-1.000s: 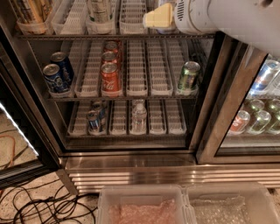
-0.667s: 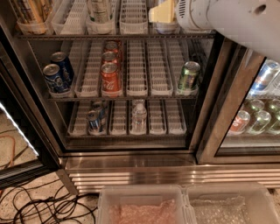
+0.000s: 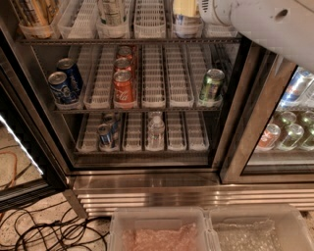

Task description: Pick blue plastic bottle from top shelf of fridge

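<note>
Up at the top edge of the view, the claw (image 3: 187,8) is seen at the end of the white arm (image 3: 267,24), which is extended from the upper right into the open fridge (image 3: 147,195). The claw is placed directly over the blue plastic bottle (image 3: 187,26), and the bottle's upper part is covered by its pale yellow tip. Whether the claw is open or clamped on the bottle cannot be told.

The blue plastic bottle is stood upright in a white lane tray on the top shelf (image 3: 147,41), towards the right end. On the same shelf a green-and-white labelled bottle (image 3: 112,13) is set further left, and yellowish containers (image 3: 34,14) are held at the far left.

On the middle rack (image 3: 147,110), two blue cans (image 3: 64,84) are placed at the left, a row of red cans (image 3: 123,87) beside them, and a green can (image 3: 212,84) at the right. On the lowest rack, a small water bottle (image 3: 156,131) is stood near the middle, with small blue cans (image 3: 105,135) to its left.

More cans (image 3: 289,133) are seen behind the glass door at the right. Black cables (image 3: 49,230) are spread on the floor at the lower left, and two clear plastic bins (image 3: 157,228) are set side by side along the bottom edge.
</note>
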Robot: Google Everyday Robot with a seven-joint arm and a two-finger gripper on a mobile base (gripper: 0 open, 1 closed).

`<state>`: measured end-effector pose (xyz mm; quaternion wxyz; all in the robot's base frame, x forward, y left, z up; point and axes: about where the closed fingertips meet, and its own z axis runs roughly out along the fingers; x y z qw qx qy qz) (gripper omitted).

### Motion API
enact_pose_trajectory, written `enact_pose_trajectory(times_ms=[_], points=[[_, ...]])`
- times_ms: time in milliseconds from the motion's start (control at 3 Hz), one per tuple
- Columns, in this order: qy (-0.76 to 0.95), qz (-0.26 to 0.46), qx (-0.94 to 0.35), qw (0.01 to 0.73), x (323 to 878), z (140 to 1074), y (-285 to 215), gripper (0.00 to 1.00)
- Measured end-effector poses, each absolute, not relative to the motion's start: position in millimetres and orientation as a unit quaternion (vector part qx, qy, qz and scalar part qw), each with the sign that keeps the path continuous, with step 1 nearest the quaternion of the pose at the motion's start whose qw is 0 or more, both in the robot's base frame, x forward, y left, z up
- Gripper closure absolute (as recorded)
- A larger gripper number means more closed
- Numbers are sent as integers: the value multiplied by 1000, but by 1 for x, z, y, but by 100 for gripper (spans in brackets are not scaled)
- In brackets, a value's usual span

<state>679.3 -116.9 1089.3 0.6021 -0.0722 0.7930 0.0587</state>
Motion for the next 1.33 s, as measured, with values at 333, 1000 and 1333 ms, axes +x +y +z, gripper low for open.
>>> enact_pose_trajectory(times_ms=[333, 1000, 1333], points=[[786, 59, -79, 610, 689, 1094, -112, 25], [783, 67, -99, 611, 708, 1087, -91, 29], [778, 66, -103, 616, 714, 1085, -89, 48]])
